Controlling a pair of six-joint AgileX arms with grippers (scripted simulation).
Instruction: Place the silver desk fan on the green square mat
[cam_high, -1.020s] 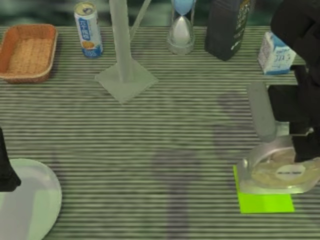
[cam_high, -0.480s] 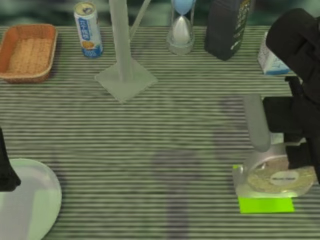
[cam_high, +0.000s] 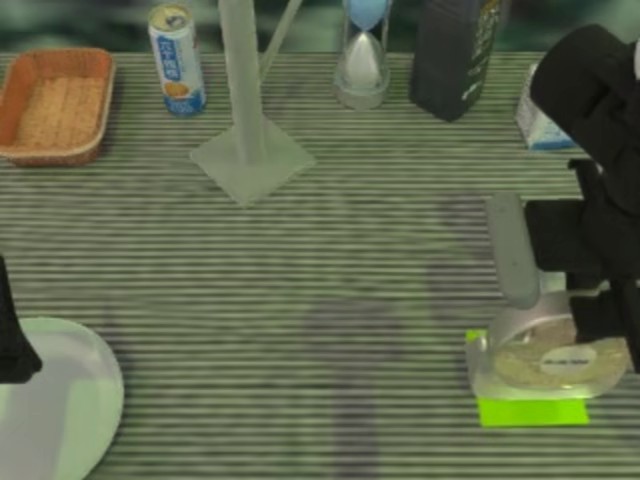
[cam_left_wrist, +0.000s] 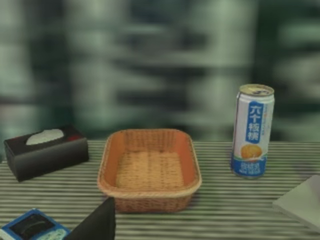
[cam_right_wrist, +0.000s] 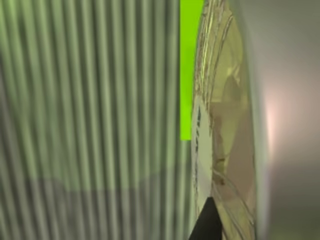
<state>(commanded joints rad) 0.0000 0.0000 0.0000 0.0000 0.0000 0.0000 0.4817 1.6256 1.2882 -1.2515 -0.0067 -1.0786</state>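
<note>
The silver desk fan (cam_high: 548, 362) lies with its tan mesh face up at the table's right, its grey stem (cam_high: 513, 250) pointing toward the far side. It covers most of the green square mat (cam_high: 532, 411); only a near strip and a left sliver show. My right gripper (cam_high: 600, 318) is at the fan's right side, shut on its ring. In the right wrist view the fan (cam_right_wrist: 225, 125) fills the right part of the frame, one dark fingertip (cam_right_wrist: 205, 224) lies on the mesh, and the mat (cam_right_wrist: 190, 70) shows beside it. My left gripper (cam_high: 12, 350) is parked at the left edge.
Along the far edge stand a wicker basket (cam_high: 55, 105), a drink can (cam_high: 177, 60), a tall grey post on a square base (cam_high: 252, 155), an hourglass (cam_high: 363, 60), a dark bottle (cam_high: 455, 55) and a carton (cam_high: 540, 115). A pale round plate (cam_high: 70, 400) lies near left.
My right gripper has lowered the fan and shifted it slightly left, so it looks smaller and covers more of the green mat. The left arm has not moved.
</note>
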